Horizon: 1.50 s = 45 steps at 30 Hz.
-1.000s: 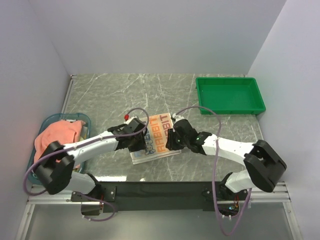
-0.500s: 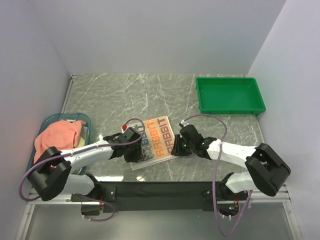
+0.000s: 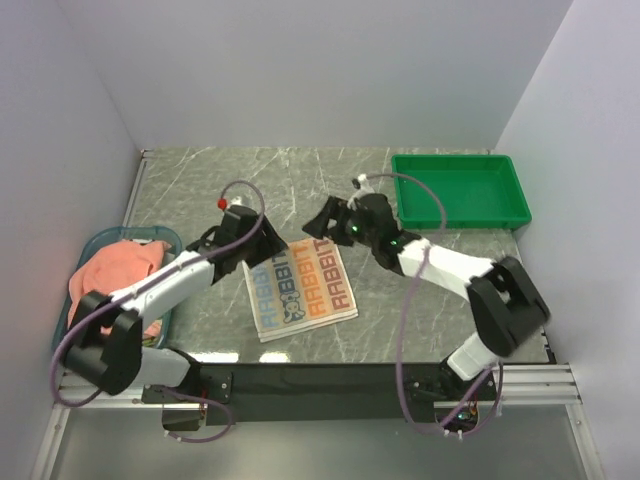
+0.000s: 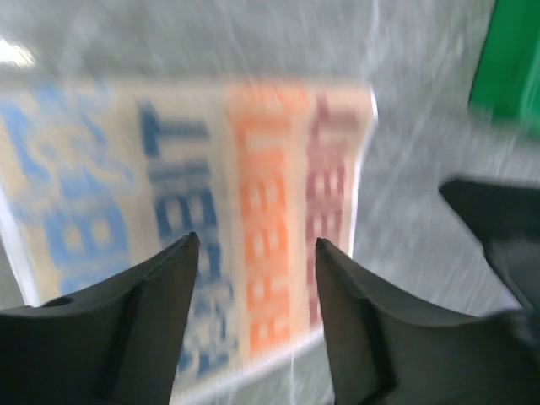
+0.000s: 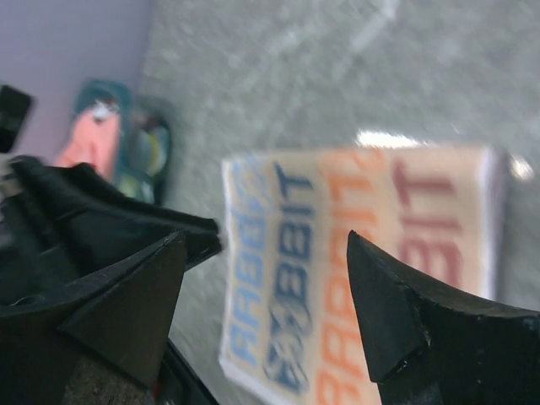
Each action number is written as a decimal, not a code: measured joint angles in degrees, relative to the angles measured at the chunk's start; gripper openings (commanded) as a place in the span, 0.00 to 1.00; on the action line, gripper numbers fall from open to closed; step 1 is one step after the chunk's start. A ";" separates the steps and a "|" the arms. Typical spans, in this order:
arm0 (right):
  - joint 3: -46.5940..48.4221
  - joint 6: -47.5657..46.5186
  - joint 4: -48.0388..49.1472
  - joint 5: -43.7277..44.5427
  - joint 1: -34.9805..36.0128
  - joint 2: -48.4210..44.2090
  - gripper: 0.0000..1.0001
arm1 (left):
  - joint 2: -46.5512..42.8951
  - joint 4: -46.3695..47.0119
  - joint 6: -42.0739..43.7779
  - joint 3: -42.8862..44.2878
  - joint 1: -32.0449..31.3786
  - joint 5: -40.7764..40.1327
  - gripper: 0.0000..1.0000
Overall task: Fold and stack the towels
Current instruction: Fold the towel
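Observation:
A cream towel (image 3: 299, 289) with coloured RABBIT letters lies folded flat on the marble table near the front middle. It also shows in the left wrist view (image 4: 194, 219) and in the right wrist view (image 5: 354, 253). My left gripper (image 3: 268, 243) is open and empty, raised just past the towel's far left corner. My right gripper (image 3: 318, 222) is open and empty, raised just past the towel's far right corner. A salmon-pink towel (image 3: 112, 273) is bunched in the blue basket (image 3: 98, 243) at the left.
A green plastic tray (image 3: 459, 190) stands at the back right of the table. The blue basket sits against the left wall. A black rail runs along the table's near edge (image 3: 320, 378).
Both grippers were down at the towel's near part and have lifted away toward the far side. The towel now lies flat and uncovered.

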 measured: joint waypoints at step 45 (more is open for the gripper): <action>2.03 15.15 41.18 -7.76 -6.91 34.53 0.81 | 8.63 31.17 -3.58 -13.84 17.03 3.72 0.54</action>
